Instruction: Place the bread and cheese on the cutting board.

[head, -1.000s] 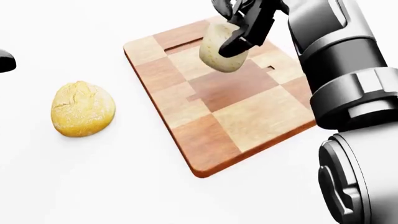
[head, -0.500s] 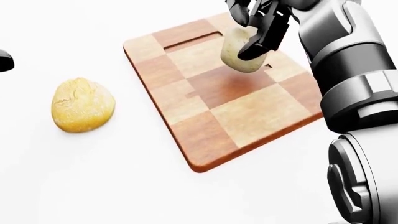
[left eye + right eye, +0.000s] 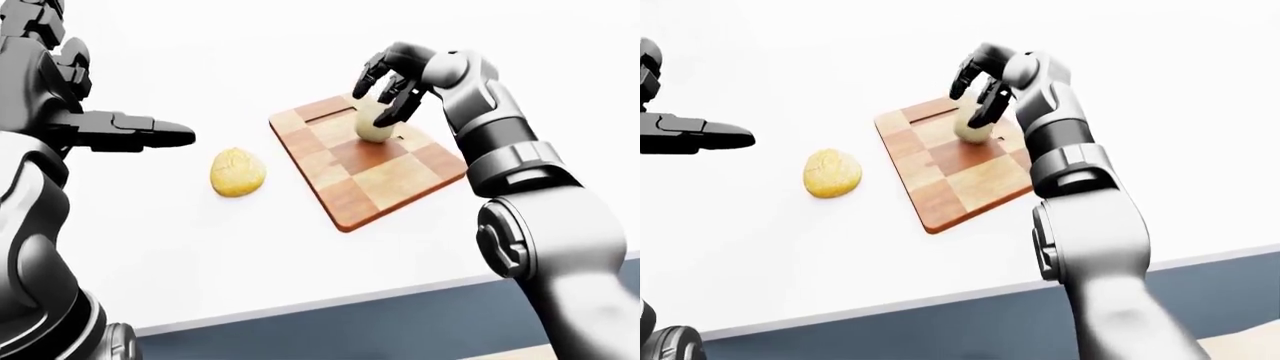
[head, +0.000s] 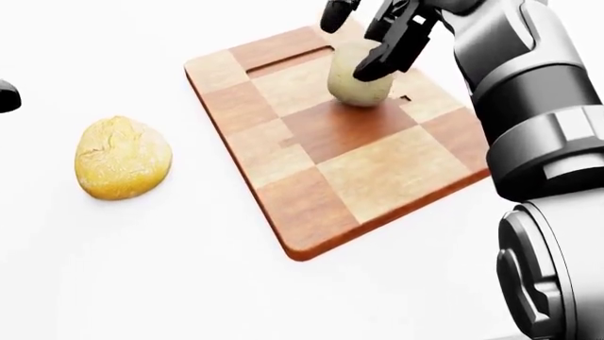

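On the cutting board [image 4: 359, 170], cheese [image 4: 359, 83] sits under the right hand's [image 4: 382, 32] spread fingers; bread [image 4: 122, 157] off-board.

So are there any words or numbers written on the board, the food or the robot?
None: no words, numbers, labels or signs show in any view.
The cutting board has only plain wooden squares.
The yellow bread and the pale cheese are unmarked.
The right hand, left hand and white table bear no writing.
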### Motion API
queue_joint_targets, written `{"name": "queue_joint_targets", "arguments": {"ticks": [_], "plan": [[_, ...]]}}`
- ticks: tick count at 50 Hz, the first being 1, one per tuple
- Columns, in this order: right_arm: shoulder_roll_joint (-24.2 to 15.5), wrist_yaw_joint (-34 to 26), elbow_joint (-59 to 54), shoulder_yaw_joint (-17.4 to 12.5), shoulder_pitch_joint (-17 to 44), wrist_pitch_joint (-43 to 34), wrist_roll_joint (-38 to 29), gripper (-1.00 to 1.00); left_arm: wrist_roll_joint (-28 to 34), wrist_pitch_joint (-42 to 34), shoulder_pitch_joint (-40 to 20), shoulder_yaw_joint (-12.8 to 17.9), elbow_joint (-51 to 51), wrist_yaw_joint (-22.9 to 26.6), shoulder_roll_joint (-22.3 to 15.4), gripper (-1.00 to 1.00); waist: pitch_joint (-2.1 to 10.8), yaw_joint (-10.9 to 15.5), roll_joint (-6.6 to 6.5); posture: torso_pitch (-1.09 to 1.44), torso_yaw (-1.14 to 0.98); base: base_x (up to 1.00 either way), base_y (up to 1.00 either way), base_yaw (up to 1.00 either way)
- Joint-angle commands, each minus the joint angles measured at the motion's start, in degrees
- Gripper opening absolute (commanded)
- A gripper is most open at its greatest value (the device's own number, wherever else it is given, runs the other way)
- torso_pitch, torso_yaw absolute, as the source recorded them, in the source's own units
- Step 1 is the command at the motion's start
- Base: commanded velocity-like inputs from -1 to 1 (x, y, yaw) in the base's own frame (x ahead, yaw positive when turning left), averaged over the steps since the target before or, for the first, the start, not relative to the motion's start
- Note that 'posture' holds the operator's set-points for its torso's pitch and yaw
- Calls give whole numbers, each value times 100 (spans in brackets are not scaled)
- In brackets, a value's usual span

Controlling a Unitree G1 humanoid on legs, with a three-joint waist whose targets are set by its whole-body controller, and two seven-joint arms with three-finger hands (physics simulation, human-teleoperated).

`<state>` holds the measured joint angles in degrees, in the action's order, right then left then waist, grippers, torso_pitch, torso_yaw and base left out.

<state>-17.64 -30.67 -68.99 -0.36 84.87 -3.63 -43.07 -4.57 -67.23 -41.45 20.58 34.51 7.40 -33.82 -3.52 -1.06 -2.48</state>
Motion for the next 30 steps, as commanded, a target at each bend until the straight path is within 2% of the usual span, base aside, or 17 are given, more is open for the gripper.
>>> {"name": "queue_joint_targets", "arguments": {"ticks": [1,5,8,9,23,26,30], "plan": [[-60,78,240,-35,284,94,24,24,40,158,-184,66,77,-33,-102,100,180,-2,-13,0,0,0,0,0],[-46,38,243,-31,306,101,18,63,37,178,-216,58,32,-27,-116,100,179,-2,-13,0,0,0,0,0],[-43,39,234,-37,343,104,17,79,31,174,-251,67,7,-21,-140,100,180,-4,-14,0,0,0,0,0],[-43,10,245,-32,346,120,17,99,28,176,-247,66,9,-20,-142,100,181,-4,-15,0,0,0,0,0],[47,-125,423,-58,375,89,123,100,-1,183,-140,122,76,-35,-140,100,173,-12,-21,0,0,0,0,0],[237,-369,721,-103,369,-64,314,100,2,199,-112,117,82,-47,-124,100,168,-13,-27,0,0,0,0,0],[586,-717,1254,-11,394,-302,505,100,10,192,-76,121,109,-57,-107,100,158,-29,-46,0,0,0,0,0]]}}
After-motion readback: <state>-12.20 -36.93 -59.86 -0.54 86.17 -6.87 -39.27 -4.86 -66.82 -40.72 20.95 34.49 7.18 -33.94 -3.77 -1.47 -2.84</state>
